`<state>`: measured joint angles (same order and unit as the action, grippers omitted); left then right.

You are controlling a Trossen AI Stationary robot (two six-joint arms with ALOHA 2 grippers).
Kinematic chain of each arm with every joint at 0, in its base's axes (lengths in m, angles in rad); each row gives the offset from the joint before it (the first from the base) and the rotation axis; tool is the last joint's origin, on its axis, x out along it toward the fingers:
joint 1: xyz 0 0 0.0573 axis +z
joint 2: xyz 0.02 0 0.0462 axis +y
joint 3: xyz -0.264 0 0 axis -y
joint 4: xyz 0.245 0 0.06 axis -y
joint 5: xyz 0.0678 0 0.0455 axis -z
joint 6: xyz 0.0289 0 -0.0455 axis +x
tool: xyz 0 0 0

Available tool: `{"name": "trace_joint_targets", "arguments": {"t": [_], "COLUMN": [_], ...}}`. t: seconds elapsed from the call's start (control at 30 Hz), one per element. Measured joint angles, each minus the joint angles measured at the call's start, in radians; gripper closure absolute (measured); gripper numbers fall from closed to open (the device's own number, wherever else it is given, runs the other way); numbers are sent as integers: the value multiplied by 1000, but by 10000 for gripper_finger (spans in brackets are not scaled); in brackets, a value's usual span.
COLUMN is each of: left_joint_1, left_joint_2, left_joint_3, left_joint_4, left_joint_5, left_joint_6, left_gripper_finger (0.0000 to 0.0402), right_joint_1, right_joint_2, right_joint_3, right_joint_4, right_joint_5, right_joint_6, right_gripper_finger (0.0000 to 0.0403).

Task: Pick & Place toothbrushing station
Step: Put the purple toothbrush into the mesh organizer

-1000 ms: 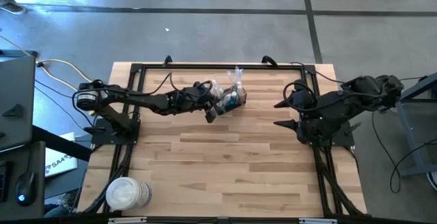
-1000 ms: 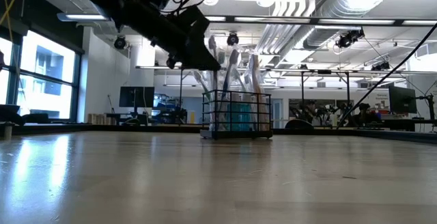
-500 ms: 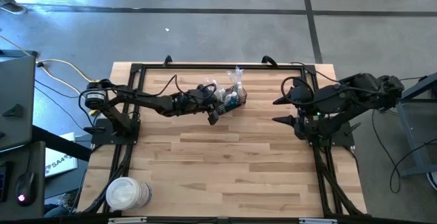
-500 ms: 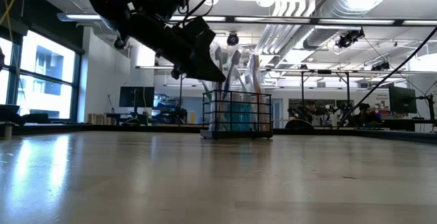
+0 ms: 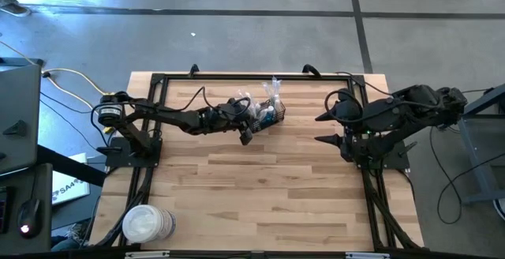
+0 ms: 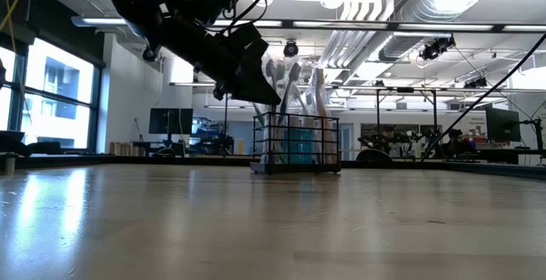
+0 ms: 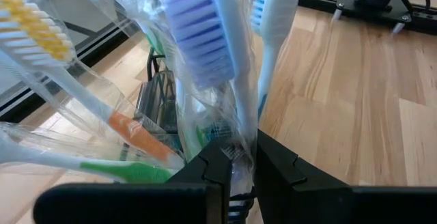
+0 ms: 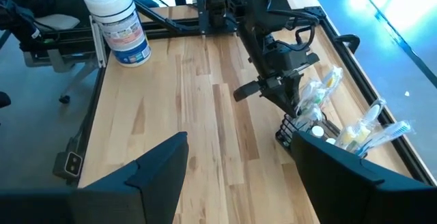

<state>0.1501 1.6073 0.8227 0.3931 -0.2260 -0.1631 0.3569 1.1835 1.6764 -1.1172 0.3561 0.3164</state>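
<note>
Since the earlier frame, our left gripper (image 7: 236,166) has reached deeper among the brushes, fingers nearly closed on a wrapped toothbrush (image 7: 205,53) in the toothbrushing station (image 5: 267,115), far table centre. Right gripper (image 5: 322,129) waits open. Light, rigid mesh; we would grip its rim.

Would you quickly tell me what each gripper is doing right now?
Left gripper: closed on a wrapped toothbrush in the basket.
Right gripper: open, empty, waiting at the table's right side.

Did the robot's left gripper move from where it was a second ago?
Yes. In the low view the left gripper has come down and moved closer to the black basket, which stayed put on the table.
</note>
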Motion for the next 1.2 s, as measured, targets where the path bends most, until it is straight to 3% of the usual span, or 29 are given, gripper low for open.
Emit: {"name": "trace_joint_targets", "arguments": {"t": [0.67,1.0,1.2], "left_joint_1": [0,0,0], "left_joint_2": [0,0,-2], "left_joint_3": [0,0,2], "left_joint_4": [0,7,26], "left_joint_5": [-10,2,-1], "left_joint_6": [28,24,61], "left_gripper_finger": [351,253,221], "right_joint_1": [0,0,0], "right_joint_2": [0,0,0], "right_joint_3": [0,0,0], "right_joint_4": [0,8,8], "right_joint_5": [0,0,0], "right_joint_6": [22,23,23], "right_gripper_finger": [148,148,148]}}
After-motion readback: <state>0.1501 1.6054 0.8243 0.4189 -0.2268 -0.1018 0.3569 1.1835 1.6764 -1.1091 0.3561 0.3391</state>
